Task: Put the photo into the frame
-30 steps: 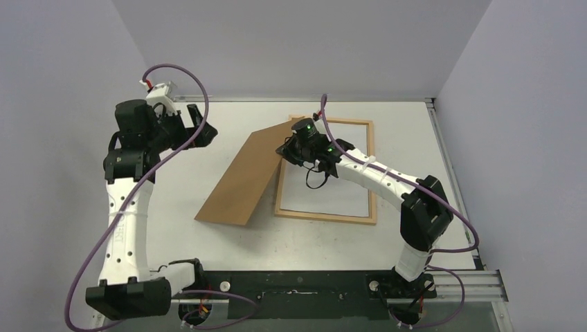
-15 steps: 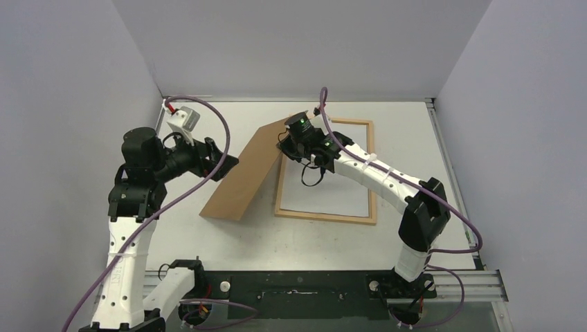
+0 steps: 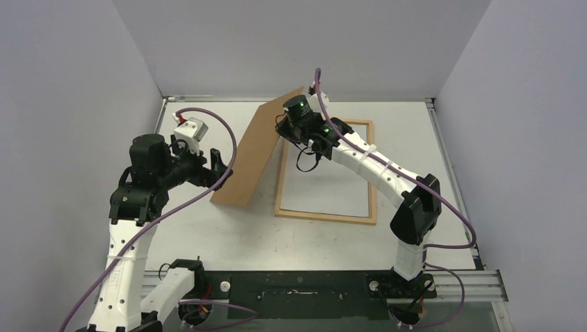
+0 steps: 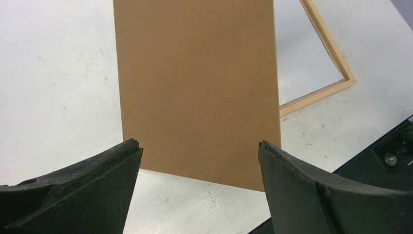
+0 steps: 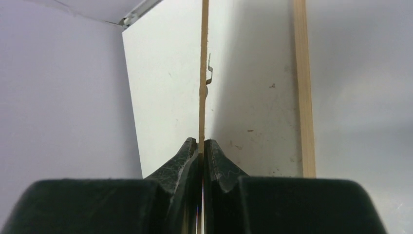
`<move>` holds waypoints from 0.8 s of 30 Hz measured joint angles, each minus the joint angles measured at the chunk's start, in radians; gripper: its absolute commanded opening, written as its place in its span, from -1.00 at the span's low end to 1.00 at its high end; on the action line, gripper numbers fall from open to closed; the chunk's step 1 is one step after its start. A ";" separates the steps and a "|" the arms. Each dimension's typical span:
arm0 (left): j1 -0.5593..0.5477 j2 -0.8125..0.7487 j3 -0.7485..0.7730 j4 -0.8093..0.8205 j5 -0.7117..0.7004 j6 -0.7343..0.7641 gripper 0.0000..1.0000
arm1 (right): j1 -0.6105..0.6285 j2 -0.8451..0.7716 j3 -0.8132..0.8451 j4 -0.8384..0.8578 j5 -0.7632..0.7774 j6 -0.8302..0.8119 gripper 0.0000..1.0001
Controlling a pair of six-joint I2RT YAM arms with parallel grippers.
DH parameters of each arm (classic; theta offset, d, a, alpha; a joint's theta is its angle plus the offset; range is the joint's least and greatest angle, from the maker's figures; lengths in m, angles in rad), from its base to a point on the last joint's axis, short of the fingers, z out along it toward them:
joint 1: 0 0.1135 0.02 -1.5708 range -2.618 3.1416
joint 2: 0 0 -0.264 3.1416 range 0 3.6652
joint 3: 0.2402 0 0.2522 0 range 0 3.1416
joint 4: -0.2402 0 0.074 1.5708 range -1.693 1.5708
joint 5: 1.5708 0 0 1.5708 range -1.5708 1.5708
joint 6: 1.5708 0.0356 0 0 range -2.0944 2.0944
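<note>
Frame [image 3: 325,216] thin pale wood, flat, R jaws pinching brown board [image 3: 253,155], L jaws wide

the backing board [image 3: 253,159] is plain mid brown, no pattern. the frame [image 3: 325,216] is pale tan wood. the table [image 3: 415,138] is white with faint grey scuffs. the left arm [image 3: 128,242] and right arm [image 3: 374,169] are white with black joints. the cable [image 3: 234,149] is purple. an indicator light [image 3: 302,106] glows green. the walls [image 3: 69,69] are pale lilac-grey.

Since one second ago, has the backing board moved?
Yes. The backing board, pinched in the right hand, has risen steeper: its top corner, earlier level with the far end of the frame, now shows past it.
</note>
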 measured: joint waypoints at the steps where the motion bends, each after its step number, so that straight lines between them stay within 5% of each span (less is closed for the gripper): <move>1: 0.000 0.005 0.000 0.001 -0.010 -0.018 0.73 | 0.000 0.000 0.023 -0.005 0.001 -0.023 -1.00; 16: -0.061 -0.002 0.013 0.270 -0.005 -0.405 0.65 | 0.002 -0.056 0.099 -0.092 0.145 -0.196 -1.00; 24: -0.302 0.109 0.030 0.370 -0.161 -0.393 0.64 | 0.007 -0.106 0.161 -0.135 0.291 -0.285 -1.00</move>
